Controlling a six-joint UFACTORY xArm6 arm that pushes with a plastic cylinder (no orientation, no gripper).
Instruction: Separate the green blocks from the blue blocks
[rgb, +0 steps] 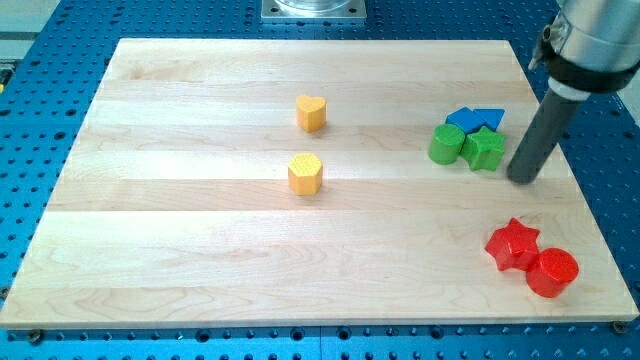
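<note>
A green cylinder (446, 144) and a green star (485, 149) sit side by side at the view's right. Just above them, touching, lie two blue blocks: a blue pentagon-like block (463, 119) and a blue triangle (489, 118). My tip (521, 179) rests on the board just to the right of the green star, a small gap apart from it, and below and to the right of the blue triangle.
A yellow heart block (311, 113) and a yellow hexagon (305, 174) stand near the board's middle. A red star (513, 245) and a red cylinder (552, 272) sit at the lower right. The wooden board (180, 250) lies on a blue perforated table.
</note>
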